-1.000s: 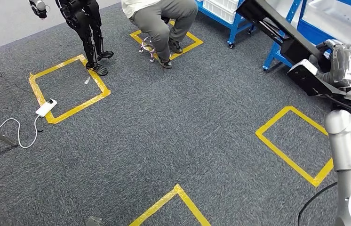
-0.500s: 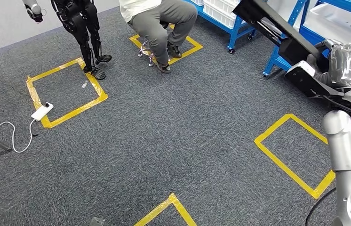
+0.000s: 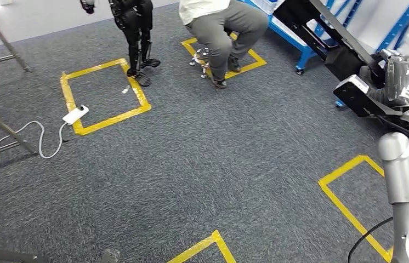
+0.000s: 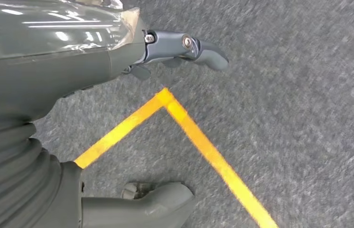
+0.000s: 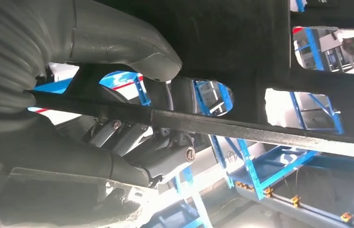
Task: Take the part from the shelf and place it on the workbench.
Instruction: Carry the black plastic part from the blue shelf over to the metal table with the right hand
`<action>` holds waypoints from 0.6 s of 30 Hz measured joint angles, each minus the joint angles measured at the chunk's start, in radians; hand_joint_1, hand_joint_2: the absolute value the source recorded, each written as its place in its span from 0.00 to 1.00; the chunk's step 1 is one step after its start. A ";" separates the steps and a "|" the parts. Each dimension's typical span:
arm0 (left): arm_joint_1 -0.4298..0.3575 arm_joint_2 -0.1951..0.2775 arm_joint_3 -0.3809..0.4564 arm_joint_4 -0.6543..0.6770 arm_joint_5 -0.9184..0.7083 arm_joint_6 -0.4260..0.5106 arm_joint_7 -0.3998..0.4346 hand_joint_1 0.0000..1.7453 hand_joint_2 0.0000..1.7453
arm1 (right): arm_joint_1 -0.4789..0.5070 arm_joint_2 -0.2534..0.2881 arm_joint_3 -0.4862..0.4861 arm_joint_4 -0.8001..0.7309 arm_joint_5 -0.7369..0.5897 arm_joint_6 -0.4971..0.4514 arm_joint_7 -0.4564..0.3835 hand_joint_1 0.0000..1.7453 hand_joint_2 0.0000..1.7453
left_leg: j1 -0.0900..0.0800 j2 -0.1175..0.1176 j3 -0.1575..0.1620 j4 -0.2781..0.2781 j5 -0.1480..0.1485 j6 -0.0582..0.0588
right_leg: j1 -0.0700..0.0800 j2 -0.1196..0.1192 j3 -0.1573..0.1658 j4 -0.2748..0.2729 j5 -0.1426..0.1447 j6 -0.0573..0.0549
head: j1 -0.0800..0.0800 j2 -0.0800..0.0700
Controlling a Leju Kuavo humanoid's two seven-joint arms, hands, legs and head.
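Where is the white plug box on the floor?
In the head view, the white power strip lies at far left on the yellow tape square's near corner, its white cable trailing away.

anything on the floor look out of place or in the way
A white power strip lies across the tape of a yellow floor square, its white cable trailing loose over the carpet: a possible trip hazard. A person sits on another yellow square.
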 joint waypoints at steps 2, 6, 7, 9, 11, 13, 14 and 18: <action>0.002 0.000 0.000 0.000 -0.001 -0.002 0.001 0.00 1.00 | 0.002 0.000 0.000 0.000 0.003 0.001 0.000 1.00 1.00 | -0.007 -0.025 0.001 0.001 0.000 0.002 | 0.014 0.010 0.019 -0.047 0.027 0.001 | 0.000 0.000; 0.001 -0.003 0.000 0.000 -0.002 -0.003 0.002 0.00 1.00 | -0.001 -0.003 -0.003 -0.002 0.008 0.001 0.000 1.00 1.00 | -0.015 -0.073 -0.001 0.003 0.000 0.002 | 0.031 0.070 0.134 -0.270 0.107 -0.019 | 0.000 0.000; 0.002 -0.004 0.000 0.000 -0.002 -0.003 0.002 0.00 1.00 | -0.002 -0.003 -0.003 -0.003 0.009 0.002 0.000 1.00 1.00 | -0.016 -0.083 -0.002 0.004 0.000 0.001 | 0.032 0.068 0.142 -0.279 0.111 -0.024 | 0.000 0.000; 0.004 -0.003 0.000 0.000 -0.002 -0.003 0.002 0.00 1.00 | -0.003 0.000 -0.002 -0.003 0.012 0.004 0.000 1.00 1.00 | -0.016 -0.091 -0.004 0.006 -0.003 -0.004 | 0.027 0.047 0.148 -0.286 0.115 -0.032 | -0.001 0.000; 0.005 -0.001 0.000 0.000 -0.002 -0.002 0.002 0.00 1.00 | -0.005 0.006 0.000 -0.003 0.014 0.006 0.000 1.00 1.00 | -0.016 -0.047 -0.022 0.042 -0.031 -0.018 | 0.021 0.026 0.157 -0.295 0.116 -0.041 | -0.004 0.000; 0.005 0.000 0.000 0.000 -0.002 -0.002 0.003 0.00 1.00 | -0.009 0.008 0.000 -0.004 0.015 0.007 0.000 1.00 1.00 | -0.008 0.010 -0.074 0.147 -0.090 -0.036 | 0.021 0.006 0.163 -0.298 0.113 -0.050 | -0.006 0.000; 0.005 0.000 0.000 0.000 -0.002 -0.002 0.004 0.00 1.00 | -0.011 0.008 0.000 -0.004 0.016 0.007 0.000 1.00 1.00 | 0.000 0.022 -0.108 0.211 -0.116 -0.044 | 0.021 -0.005 0.164 -0.298 0.111 -0.052 | -0.006 0.000; 0.006 -0.001 0.000 0.000 -0.003 -0.002 0.005 0.00 1.00 | -0.010 0.009 0.000 -0.004 0.018 0.007 0.000 1.00 1.00 | 0.037 0.047 -0.117 0.201 -0.074 -0.073 | 0.015 -0.045 0.167 -0.297 0.104 -0.047 | -0.006 0.000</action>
